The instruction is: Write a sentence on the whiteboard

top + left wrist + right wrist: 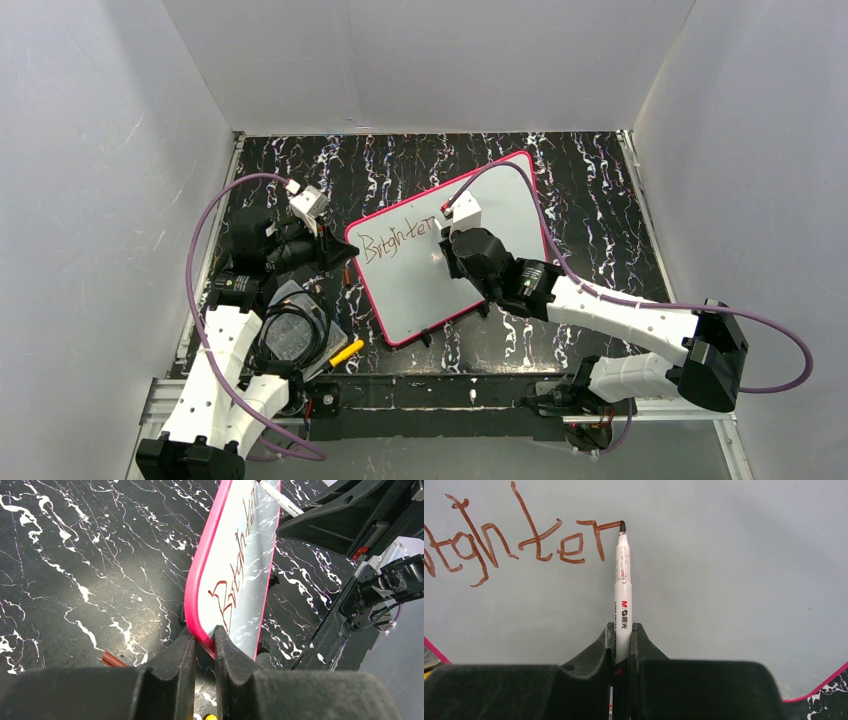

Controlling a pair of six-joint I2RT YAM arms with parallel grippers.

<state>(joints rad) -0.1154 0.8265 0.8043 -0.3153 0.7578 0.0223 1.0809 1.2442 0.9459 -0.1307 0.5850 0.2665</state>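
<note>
The whiteboard, white with a pink-red frame, lies tilted on the black marbled table. It also shows in the left wrist view and fills the right wrist view. The sentence reads "Brighter" in reddish-brown marker, also seen in the left wrist view and the right wrist view. My left gripper is shut on the board's left frame corner. My right gripper is shut on a white marker, whose dark tip touches the board at the end of the last "r".
A brown marker cap lies on the table below my left fingers. A yellow object and a clear container with cables sit near the left arm. White walls enclose the table on three sides.
</note>
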